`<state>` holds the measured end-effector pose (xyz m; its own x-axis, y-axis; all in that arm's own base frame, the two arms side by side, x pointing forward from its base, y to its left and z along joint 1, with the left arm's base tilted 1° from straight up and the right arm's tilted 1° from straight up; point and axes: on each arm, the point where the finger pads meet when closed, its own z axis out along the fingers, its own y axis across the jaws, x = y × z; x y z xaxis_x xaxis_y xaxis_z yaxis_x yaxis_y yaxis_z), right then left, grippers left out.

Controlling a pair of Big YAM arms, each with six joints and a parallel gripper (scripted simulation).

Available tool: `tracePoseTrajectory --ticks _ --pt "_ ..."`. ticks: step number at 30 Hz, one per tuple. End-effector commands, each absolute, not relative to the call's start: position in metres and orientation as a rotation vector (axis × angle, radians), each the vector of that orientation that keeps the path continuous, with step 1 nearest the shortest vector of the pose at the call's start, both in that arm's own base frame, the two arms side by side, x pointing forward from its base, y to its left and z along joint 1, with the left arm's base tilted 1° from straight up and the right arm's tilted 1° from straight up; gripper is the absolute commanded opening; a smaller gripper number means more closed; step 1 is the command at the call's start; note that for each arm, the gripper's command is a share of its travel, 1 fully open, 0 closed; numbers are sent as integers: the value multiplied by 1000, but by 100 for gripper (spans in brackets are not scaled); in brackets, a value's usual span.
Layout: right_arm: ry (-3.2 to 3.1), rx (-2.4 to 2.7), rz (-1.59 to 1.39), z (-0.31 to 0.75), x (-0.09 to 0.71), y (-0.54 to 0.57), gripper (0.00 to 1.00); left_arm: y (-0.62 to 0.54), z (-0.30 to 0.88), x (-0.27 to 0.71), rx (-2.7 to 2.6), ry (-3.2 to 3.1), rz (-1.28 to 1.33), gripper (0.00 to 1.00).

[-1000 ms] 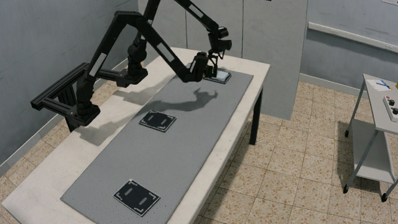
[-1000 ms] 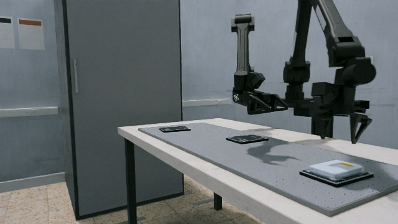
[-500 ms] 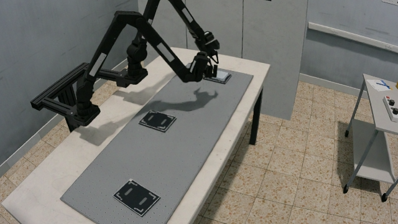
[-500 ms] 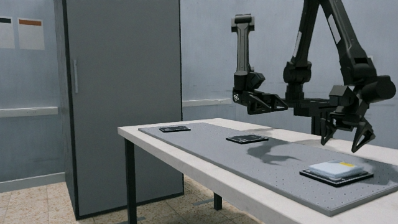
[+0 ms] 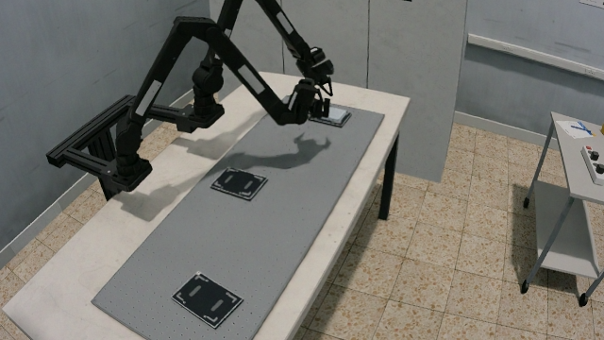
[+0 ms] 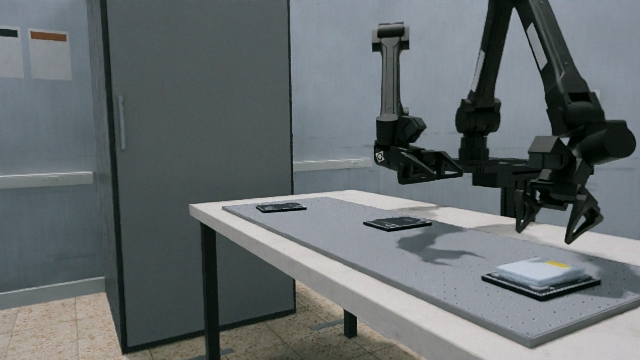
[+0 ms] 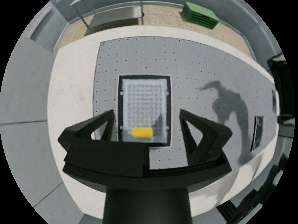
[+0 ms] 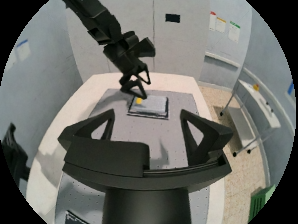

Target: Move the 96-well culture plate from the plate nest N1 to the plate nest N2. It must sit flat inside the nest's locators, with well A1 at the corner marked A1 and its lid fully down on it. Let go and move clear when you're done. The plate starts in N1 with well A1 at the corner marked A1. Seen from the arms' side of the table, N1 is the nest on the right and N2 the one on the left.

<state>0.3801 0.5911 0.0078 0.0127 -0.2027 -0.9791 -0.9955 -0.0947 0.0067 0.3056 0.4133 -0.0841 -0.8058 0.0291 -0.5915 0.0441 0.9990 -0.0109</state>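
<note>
Plate (image 5: 338,113) (image 6: 540,272) (image 7: 144,105) (image 8: 152,104): one, lidded, on the far-left nest (image 5: 341,124) (image 6: 542,295) (image 7: 169,140) (image 8: 149,117). Left gripper (image 5: 329,81) (image 6: 544,237) (image 7: 148,116) (image 8: 145,90): above it, jaws wide, empty. Right gripper (image 5: 326,108) (image 6: 431,177) (image 8: 148,116): likewise wide, empty.

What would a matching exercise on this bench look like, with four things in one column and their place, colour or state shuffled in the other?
Things:
1. Culture plate
2. Middle nest
3. Left gripper
4. Right gripper

Descriptions:
A. Open, fingers pointing sideways in the exterior view
B. Black, holding no plate
C. Open, fingers pointing down in the exterior view
D. Pale, with a yellow patch on top

Right pairs: 1-D, 2-B, 3-C, 4-A.
</note>
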Motion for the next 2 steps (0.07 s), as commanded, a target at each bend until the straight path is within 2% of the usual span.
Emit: tracePoseTrajectory --ticks 1,2 --pt "1233 -1405 1161 43 393 606 100 424 -74 313 84 2491 12 100" --pt "1233 -1405 1161 43 393 606 100 424 -74 313 84 2491 12 100"
